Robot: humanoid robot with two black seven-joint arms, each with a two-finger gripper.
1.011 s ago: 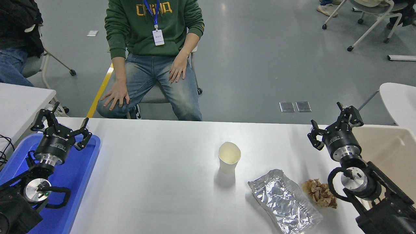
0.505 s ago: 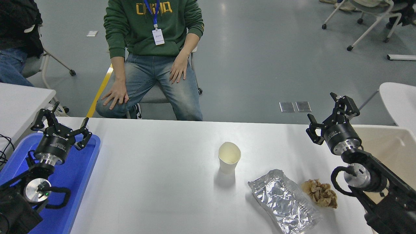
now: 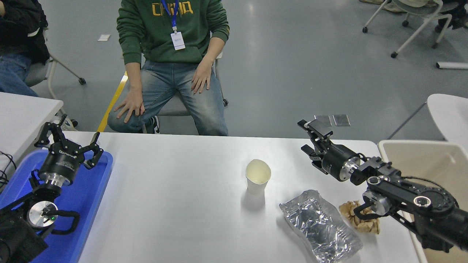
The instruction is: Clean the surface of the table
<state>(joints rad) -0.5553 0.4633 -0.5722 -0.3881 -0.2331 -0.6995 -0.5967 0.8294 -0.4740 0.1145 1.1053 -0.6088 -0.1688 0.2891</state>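
Tabletop, wide, smooth and matte white with a faint sheen (image 3: 175,204), fills the middle of the room in front of the robot, its near edge cut off at the bottom of the view. On it stand a cream paper cup (image 3: 258,176) about the centre, a crumpled silver foil wrapper (image 3: 320,226) toward the near right corner, and just beside that a wad of brown paper (image 3: 360,219), partly hidden behind the right arm. A blue plastic tray (image 3: 86,193) lies at the left edge under the parked left gripper (image 3: 69,140), fingers spread wide. A beige bin (image 3: 427,160) at the right edge is cut off. The right gripper (image 3: 310,137) has swung in from beside the bin to the left, over the table beyond the foil, and now points left; its fingers are parted, holding nothing. A seated person in a green sweatshirt (image 3: 172,33) waits beyond the far edge.
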